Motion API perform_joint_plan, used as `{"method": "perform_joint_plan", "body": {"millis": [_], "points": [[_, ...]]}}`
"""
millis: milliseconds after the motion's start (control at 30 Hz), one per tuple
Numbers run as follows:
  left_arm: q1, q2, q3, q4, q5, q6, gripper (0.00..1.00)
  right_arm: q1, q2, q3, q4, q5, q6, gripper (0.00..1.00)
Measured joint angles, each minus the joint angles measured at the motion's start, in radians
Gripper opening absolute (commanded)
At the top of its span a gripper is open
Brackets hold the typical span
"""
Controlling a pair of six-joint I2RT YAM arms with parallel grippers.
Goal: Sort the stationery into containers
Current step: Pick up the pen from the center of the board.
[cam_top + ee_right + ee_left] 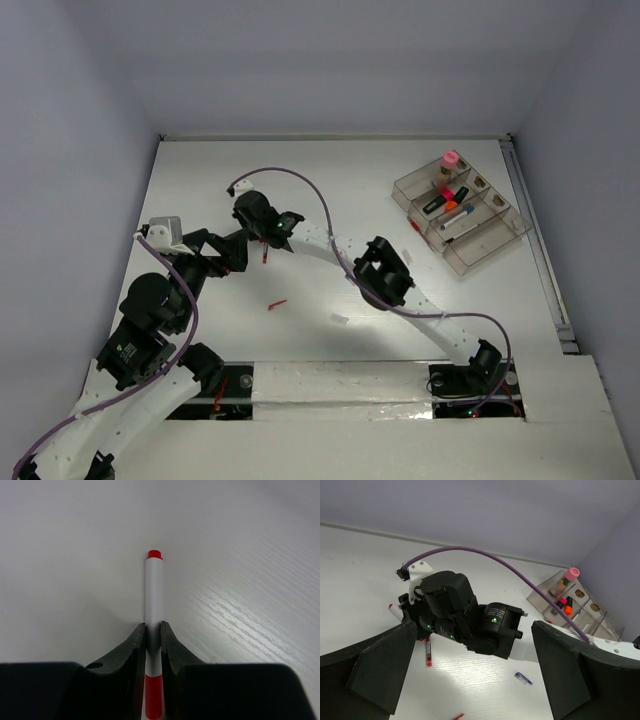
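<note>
Two hands are listed, with one item in a grip.

- **Left hand** (473,630): fingers spread wide and holding nothing. It sits high over the table (200,180), facing the right hand.
- **Right hand** (153,630): fingers pressed onto a white pen with red ends (154,595), left of the table's middle. The pinch is across the barrel, just ahead of the red band. Most of the barrel juts forward beyond the fingers. Whether the pen is clear of the table cannot be told.
- **Red pen** (427,652): loose on the table, just beside the right hand.
- **Short red piece** (277,304): loose, nearer the arm bases.
- **Organiser tray** (478,250): at the far right, well apart from the held pen. A pink-capped bottle (450,160) and some markers lie in its compartments.

Handling note, as a judgement: the grip sits towards one end, so the pen may droop or swivel. The right hand should lift straight and carry slowly. The barrel should be turned parallel to a long compartment and lowered between the walls before release. The left hand is best kept clear of that path.
</note>
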Motion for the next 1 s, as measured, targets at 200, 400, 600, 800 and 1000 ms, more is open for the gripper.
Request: {"method": "perform_joint_plan", "body": {"millis": [200, 400, 600, 800, 1000], "points": [[0.0, -0.003, 0.0, -0.001, -0.022, -0.001, 0.99, 0.005, -0.013, -0.059, 0.101, -0.018, 0.047, 0.0], [0.0, -0.007, 0.0, -0.002, -0.044, -0.001, 0.99, -0.007, -0.016, -0.074, 0.217, -0.154, 0.243, 0.0], [0.0, -0.007, 0.0, -0.002, -0.052, -0.002, 0.99, -0.017, -0.165, -0.259, 0.367, -0.208, 0.362, 0.0], [0.01, -0.008, 0.0, -0.002, -0.051, -0.002, 0.99, -0.064, -0.542, -0.618, 0.546, -0.189, 0.39, 0.0], [0.012, -0.019, -0.006, 0.0, -0.038, -0.002, 0.99, -0.198, -0.964, -1.045, 0.705, -0.094, 0.385, 0.0]]}}
